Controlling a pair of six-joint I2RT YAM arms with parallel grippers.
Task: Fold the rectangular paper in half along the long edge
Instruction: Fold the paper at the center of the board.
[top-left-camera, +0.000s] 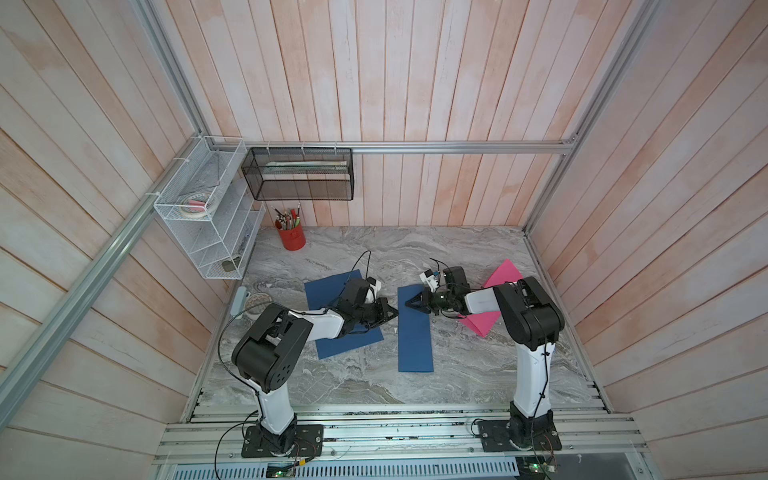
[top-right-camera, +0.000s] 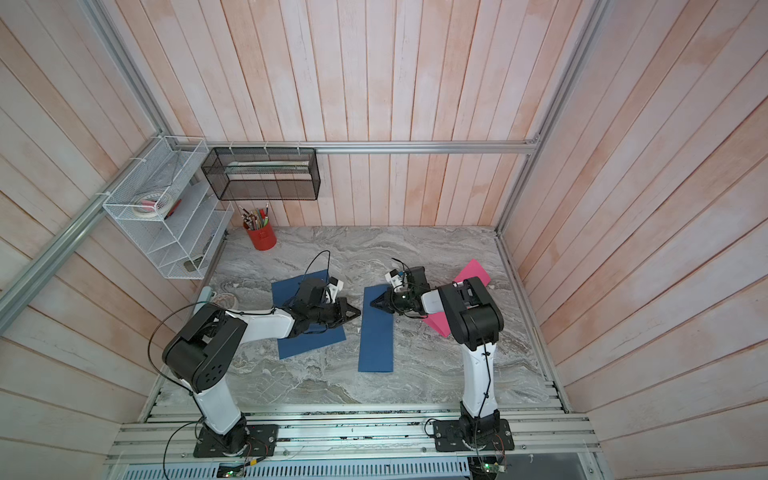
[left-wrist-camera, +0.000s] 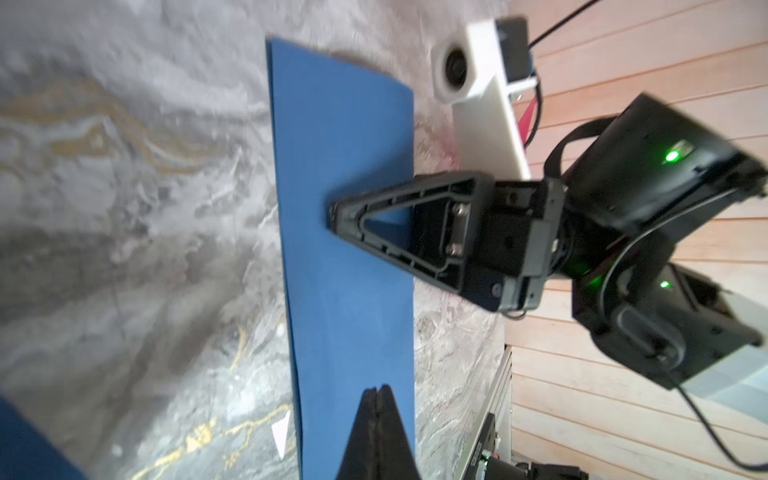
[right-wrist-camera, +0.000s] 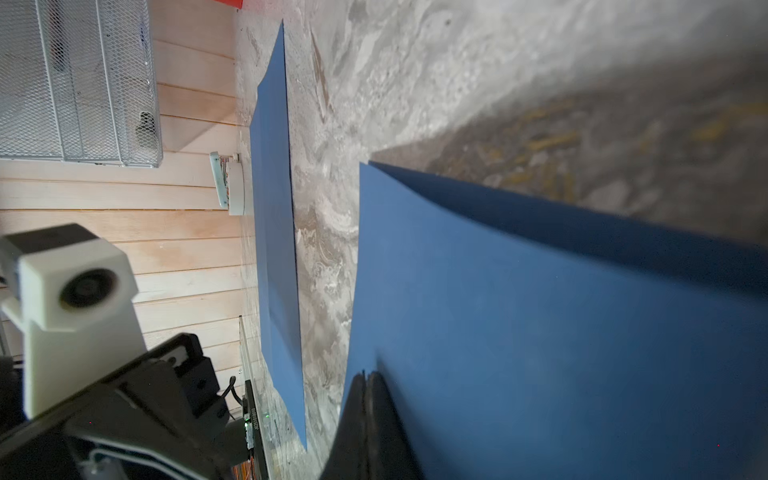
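Soft, even light fills both top views, their edges bowed by wide lenses. Wrist views smear; the near counter (left-wrist-camera: 104, 208) blurs.

Matt blue paper (top-left-camera: 415, 332) lies on a smooth marble-patterned tabletop (top-left-camera: 478, 374) within pale wooden plank walls (top-left-camera: 415, 83).

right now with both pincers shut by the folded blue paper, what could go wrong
The top layer of the folded blue paper gapes at one end; it may spring open once the right pincer lifts.
The left arm hangs over the second blue sheet and might drag it when pulling back.
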